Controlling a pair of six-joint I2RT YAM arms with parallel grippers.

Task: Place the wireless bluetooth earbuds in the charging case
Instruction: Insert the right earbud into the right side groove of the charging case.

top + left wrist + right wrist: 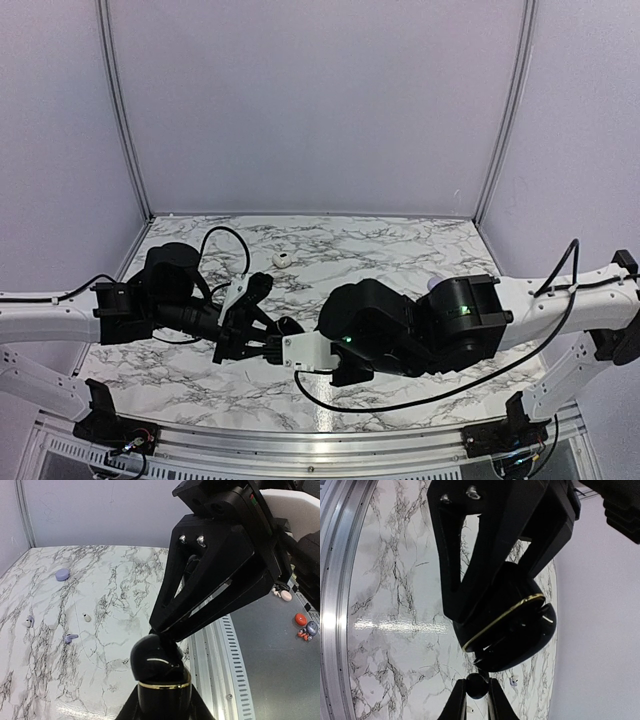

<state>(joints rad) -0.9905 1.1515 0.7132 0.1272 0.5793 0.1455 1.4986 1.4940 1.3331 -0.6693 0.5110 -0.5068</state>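
Observation:
My left gripper (164, 702) is shut on a black charging case (161, 672) with a gold band, and holds it above the table's near edge with the lid open. My right gripper (477, 684) is shut on a black earbud (477, 686) and holds it right at the open case (515, 630). Both grippers meet at centre front in the top view, left (262, 335) and right (292, 347). Loose buds lie on the marble: one white (87, 618), two lilac (70, 638) (29, 621).
A lilac case (62, 574) lies far out on the marble table (115, 580). A small white object (282, 259) sits at the back centre. The table's metal rail (210, 655) runs just below the grippers. Small red and pink items (300, 619) lie beyond the rail.

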